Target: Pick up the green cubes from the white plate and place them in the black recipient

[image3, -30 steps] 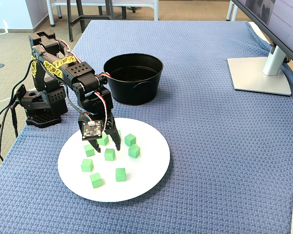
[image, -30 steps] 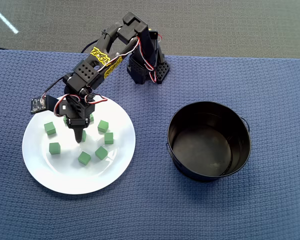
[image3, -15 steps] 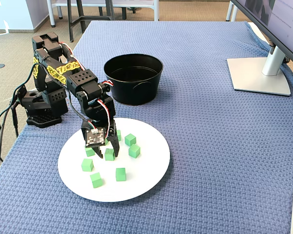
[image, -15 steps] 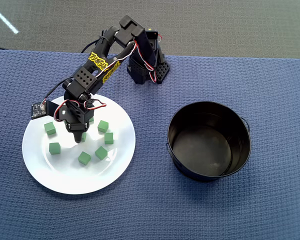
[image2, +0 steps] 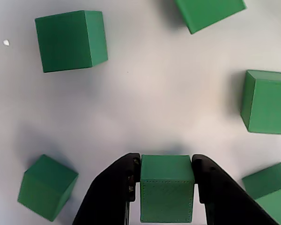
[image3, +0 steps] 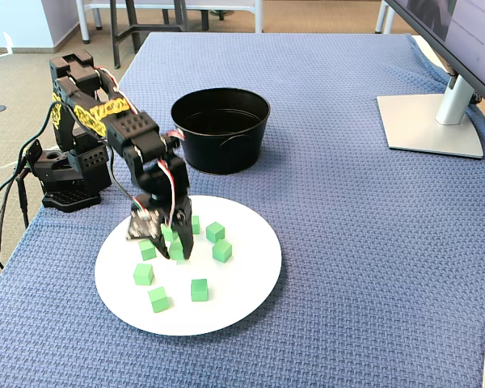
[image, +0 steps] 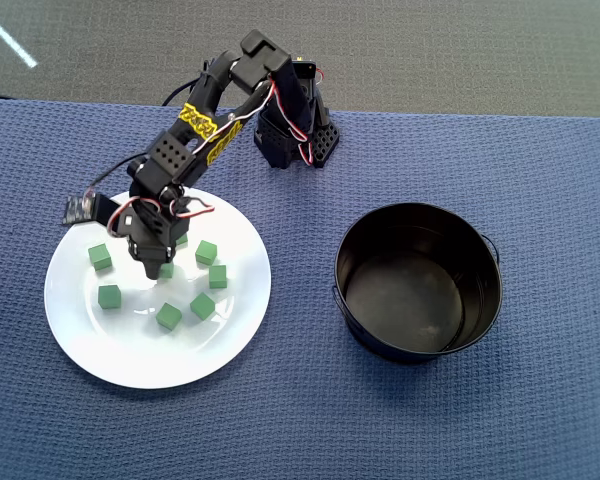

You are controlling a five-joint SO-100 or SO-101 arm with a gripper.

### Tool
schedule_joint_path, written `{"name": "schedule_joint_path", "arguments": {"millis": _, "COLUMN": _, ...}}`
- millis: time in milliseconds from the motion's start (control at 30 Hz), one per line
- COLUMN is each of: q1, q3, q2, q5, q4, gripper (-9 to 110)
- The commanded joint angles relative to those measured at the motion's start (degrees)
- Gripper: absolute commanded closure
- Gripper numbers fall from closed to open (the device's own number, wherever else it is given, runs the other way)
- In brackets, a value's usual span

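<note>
— What's the pincer [image2: 166, 180] doing right now?

— It's down over the white plate [image: 100, 350], both black fingers [image2: 113, 187] pressed flat against the sides of one green cube [image2: 166, 187]. The wrist view shows that cube squeezed snugly between them, no gap on either side. I can't tell whether it is lifted or resting on the plate.

— And the other green cubes?

— Loose on the plate around it. In the wrist view one sits at the upper left [image2: 71, 40], one is cut off by the top edge [image2: 209, 13], one lies at the right [image2: 267, 102], one at the lower left [image2: 46, 187] and one at the lower right corner [image2: 268, 191]. None of those touches the fingers. From overhead, the arm covers part of the plate's upper side, so I can't count them all; two lie near the plate's left side [image: 100, 257] [image: 108, 296], and a few to the right of and below the pincer.

— Where's the black recipient [image: 418, 282]?

— Well apart from the plate, to its right in the overhead view, standing upright on the blue-cloth desk [image: 540, 180]. No cubes show inside it.

— Anything else about?

— A monitor stand [image3: 430, 123] at the desk's far right in the fixed view, and the arm's base [image3: 69, 174] at the desk's left edge.
</note>
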Motion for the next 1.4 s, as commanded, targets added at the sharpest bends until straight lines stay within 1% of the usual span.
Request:
{"name": "schedule_joint_path", "arguments": {"millis": 0, "q1": -3.0, "q3": -4.7, "q2": 10.0, "q5": 5.0, "q4": 5.0, "gripper": 101}}
{"name": "schedule_joint_path", "arguments": {"millis": 200, "q1": -9.6, "q3": -4.9, "q2": 22.1, "q5": 10.5, "q4": 11.4, "gripper": 101}}
{"name": "schedule_joint_path", "arguments": {"millis": 400, "q1": -20.5, "q3": -5.4, "q2": 32.4, "q5": 19.7, "q4": 16.4, "gripper": 102}}
{"name": "schedule_joint_path", "arguments": {"millis": 533, "q1": -30.9, "q3": -2.0, "q2": 41.7, "q5": 27.2, "q4": 17.5, "gripper": 102}}
{"name": "schedule_joint_path", "arguments": {"millis": 700, "q1": -46.2, "q3": -1.4, "q2": 48.8, "q5": 38.0, "q4": 20.1, "gripper": 102}}
{"name": "schedule_joint_path", "arguments": {"millis": 833, "q1": -56.4, "q3": -0.4, "q2": 48.2, "q5": 44.2, "q4": 20.8, "gripper": 102}}
{"name": "schedule_joint_path", "arguments": {"millis": 1000, "q1": -63.9, "q3": 3.6, "q2": 40.8, "q5": 48.4, "q4": 14.3, "gripper": 102}}
{"name": "schedule_joint_path", "arguments": {"millis": 1167, "q1": -66.4, "q3": 7.6, "q2": 32.7, "q5": 49.2, "q4": 6.8, "gripper": 102}}
{"name": "schedule_joint_path", "arguments": {"millis": 1300, "q1": -66.8, "q3": 10.7, "q2": 31.7, "q5": 48.0, "q4": 2.8, "gripper": 102}}
{"name": "schedule_joint_path", "arguments": {"millis": 1333, "q1": -67.1, "q3": 11.1, "q2": 31.7, "q5": 47.4, "q4": 2.9, "gripper": 98}}
{"name": "schedule_joint_path", "arguments": {"millis": 1367, "q1": -67.1, "q3": 11.3, "q2": 31.7, "q5": 47.0, "q4": 3.0, "gripper": 92}}
